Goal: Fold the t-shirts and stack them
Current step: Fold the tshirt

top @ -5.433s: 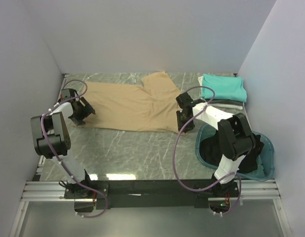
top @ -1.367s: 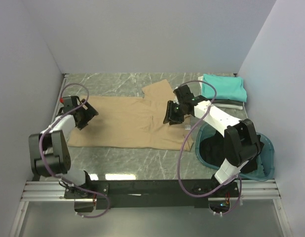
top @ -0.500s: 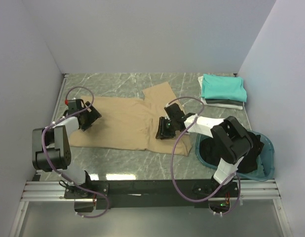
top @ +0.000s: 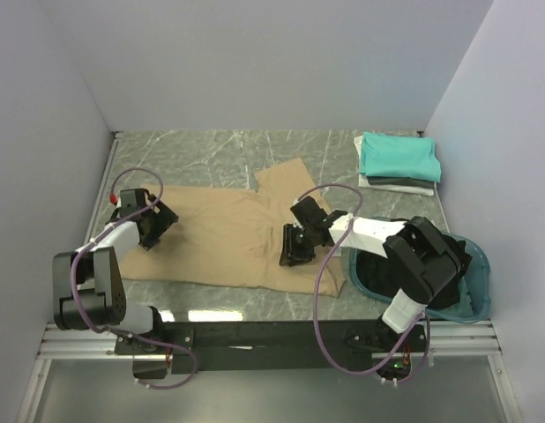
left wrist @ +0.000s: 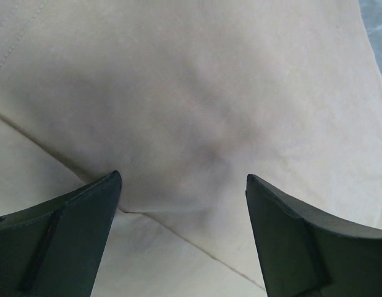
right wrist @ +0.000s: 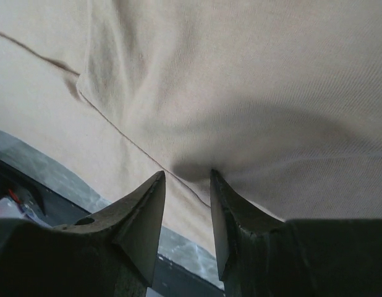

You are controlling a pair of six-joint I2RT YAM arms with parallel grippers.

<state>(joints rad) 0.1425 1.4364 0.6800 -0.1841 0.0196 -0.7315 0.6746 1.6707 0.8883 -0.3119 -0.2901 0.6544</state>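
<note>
The tan t-shirt lies spread on the marble table. My right gripper sits on the shirt's right part. In the right wrist view its jaws stand narrowly apart with nothing between their tips, and tan cloth lies under the fingers. My left gripper is at the shirt's left end. In the left wrist view it is wide open, with tan cloth lying flat under it. A folded teal t-shirt tops a stack at the back right.
Grey and white folded shirts lie under the teal one. A round teal basin at the right front holds black cloth, partly hidden by my right arm. Walls close in on the left, back and right.
My right gripper has moved left and towards the front, sliding the shirt along the table. My left gripper has shifted slightly forward along the left end.
</note>
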